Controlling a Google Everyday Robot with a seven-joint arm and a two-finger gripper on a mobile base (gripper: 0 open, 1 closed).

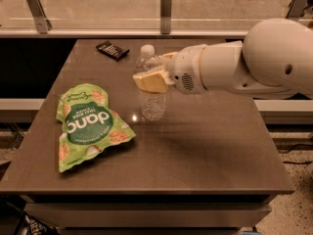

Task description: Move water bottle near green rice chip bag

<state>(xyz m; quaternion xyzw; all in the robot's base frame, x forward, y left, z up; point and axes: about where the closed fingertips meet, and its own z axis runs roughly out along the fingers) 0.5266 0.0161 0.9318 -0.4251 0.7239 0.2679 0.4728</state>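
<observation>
The water bottle stands upright on the brown table, just right of the green rice chip bag, which lies flat at the table's left. My gripper reaches in from the right and is shut on the bottle's upper body. Its pale near finger covers the bottle's label area, and the other finger sits behind the bottle. The white cap shows above the fingers. The bottle's base rests on the table a short gap from the bag's right edge.
A small black packet lies at the table's back left. My large white arm spans the right side above the table. A railing with metal posts runs behind the table.
</observation>
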